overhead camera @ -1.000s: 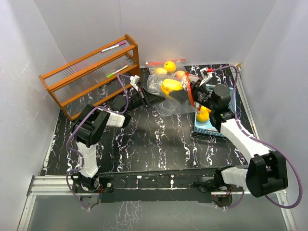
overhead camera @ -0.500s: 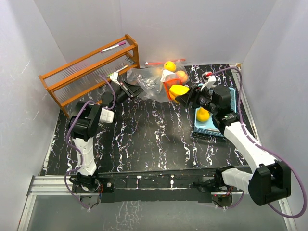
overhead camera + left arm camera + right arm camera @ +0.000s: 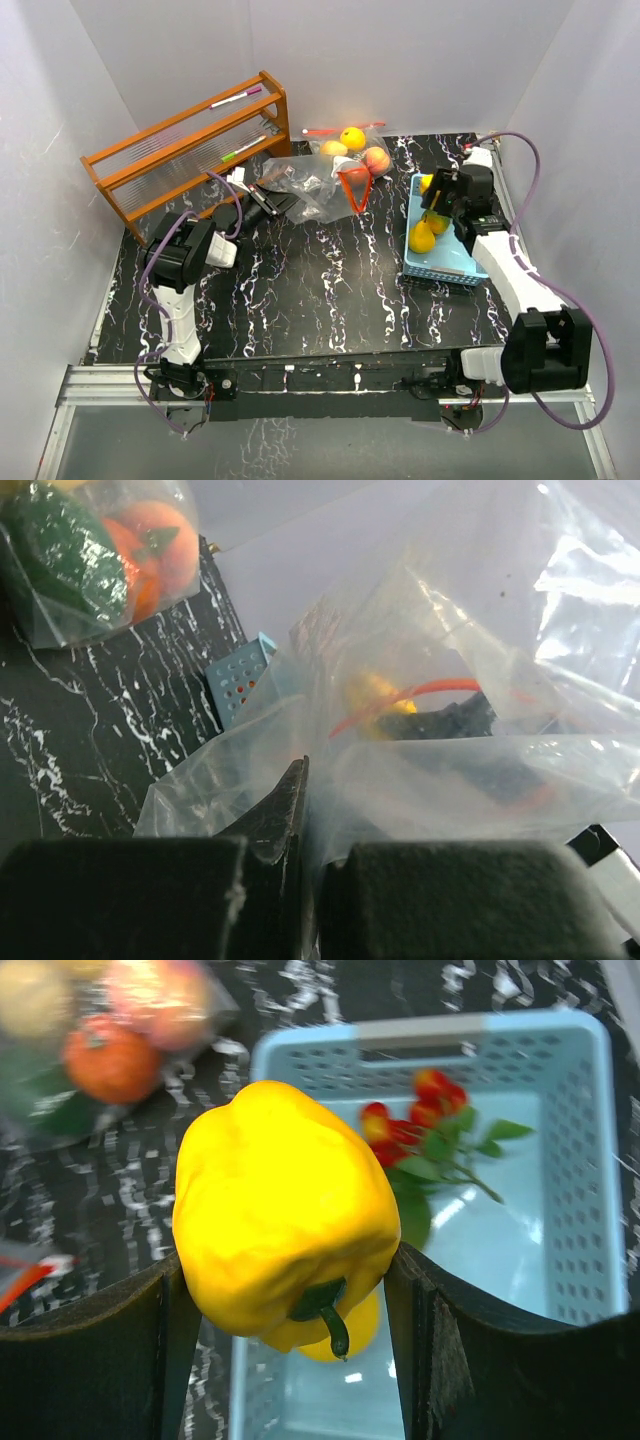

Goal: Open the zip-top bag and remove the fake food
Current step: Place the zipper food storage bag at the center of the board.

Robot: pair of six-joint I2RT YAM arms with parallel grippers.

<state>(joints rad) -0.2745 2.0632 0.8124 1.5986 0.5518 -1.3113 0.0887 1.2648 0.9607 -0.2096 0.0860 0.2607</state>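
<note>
Right wrist view: right tool point(image 3: 288, 1278) clamped on a yellow pepper point(image 3: 280, 1200), one finger each side, hanging over the blue basket point(image 3: 580, 1140). In the basket there's a yellow fruit point(image 3: 350, 1338) right under the pepper and a red-berry sprig point(image 3: 430, 1110) with green leaves further in. A second ago this tool was mid-counter at the bag mouth with the pepper. Now it has swung right, over the basket.

Left tool point(image 3: 262, 200) is closed tight, pinching a fold of the zip-top bag point(image 3: 315, 180), and it has pulled left since then. The bag was lifted and stretched between the two tools. Now it hangs from the left tool above the counter point(image 3: 330, 290), with its red-edged mouth point(image 3: 353, 186) toward the basket.

Beyond, in another clear bag: an orange point(image 3: 352, 137), a peach point(image 3: 377, 159) and a paler yellow piece point(image 3: 333, 148). A green piece point(image 3: 60, 550) shows in the left wrist view.

Farthest back is the orange rack point(image 3: 180, 150) with marker pens point(image 3: 237, 97) on it, same place as before.
</note>
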